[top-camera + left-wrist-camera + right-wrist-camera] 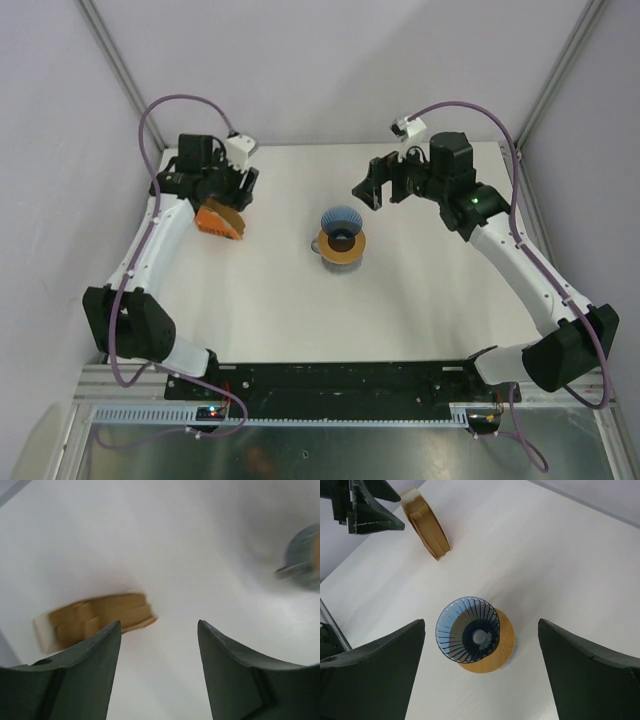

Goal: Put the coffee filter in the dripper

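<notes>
- Top external view shows you the dripper (340, 222) at mid-tabletop (430, 290), sitting on a wooden ring (343, 248) with its mouth up. The right wrist view looks straight into its ribbed bowl and finds no paper there.
- The coffee filter (431, 530) is to the left of the dripper and well apart from it, standing in the orange holder (218, 219). You cannot tell from these views whether it is one sheet or a stack.
- Your left pincer (159, 625) has its fingers apart and grips nothing. It hangs near the holder, on the far-left side of the dripper, and its own view is blurred.
- Your right pincer (481, 622) is spread wide and empty, off to the right of the dripper and pointed at it.
- As you can judge, the task has barely begun and no filter is picked up yet. What is left is to pinch one filter, carry it to the dripper and seat it in the cone.
</notes>
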Action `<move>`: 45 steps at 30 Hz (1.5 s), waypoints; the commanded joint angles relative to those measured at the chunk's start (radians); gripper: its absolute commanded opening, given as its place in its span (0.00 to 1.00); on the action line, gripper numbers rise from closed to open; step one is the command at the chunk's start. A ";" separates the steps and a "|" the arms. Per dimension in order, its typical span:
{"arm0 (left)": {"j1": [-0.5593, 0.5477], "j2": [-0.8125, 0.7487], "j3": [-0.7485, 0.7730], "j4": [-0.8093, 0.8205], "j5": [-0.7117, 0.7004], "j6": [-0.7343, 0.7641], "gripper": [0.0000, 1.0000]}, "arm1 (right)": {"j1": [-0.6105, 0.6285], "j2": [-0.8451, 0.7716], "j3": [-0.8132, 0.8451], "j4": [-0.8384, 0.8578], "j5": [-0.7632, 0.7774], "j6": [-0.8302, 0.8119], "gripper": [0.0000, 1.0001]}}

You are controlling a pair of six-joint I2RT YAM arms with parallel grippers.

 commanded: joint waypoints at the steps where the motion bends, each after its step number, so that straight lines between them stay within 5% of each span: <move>1: 0.097 -0.021 -0.100 -0.018 -0.029 0.293 0.67 | -0.006 -0.018 -0.047 0.035 -0.060 -0.079 0.99; 10: 0.325 0.001 -0.133 -0.017 0.285 0.669 0.60 | -0.009 -0.002 -0.091 0.022 -0.033 -0.071 0.99; 17: 0.335 0.049 -0.121 -0.019 0.330 0.807 0.66 | -0.010 0.011 -0.104 0.020 -0.046 -0.052 0.99; 24: 0.333 0.098 -0.122 -0.021 0.371 0.956 0.53 | -0.009 0.011 -0.114 0.012 -0.041 -0.041 0.99; 29: 0.332 0.121 -0.136 -0.050 0.377 1.071 0.54 | -0.009 0.000 -0.134 0.010 -0.037 -0.032 0.99; 34: 0.330 0.159 -0.126 -0.059 0.358 1.103 0.52 | -0.010 -0.007 -0.150 0.011 -0.034 -0.030 0.99; 45: 0.317 0.186 -0.115 -0.076 0.352 1.092 0.32 | -0.010 -0.007 -0.162 0.000 -0.025 -0.032 0.99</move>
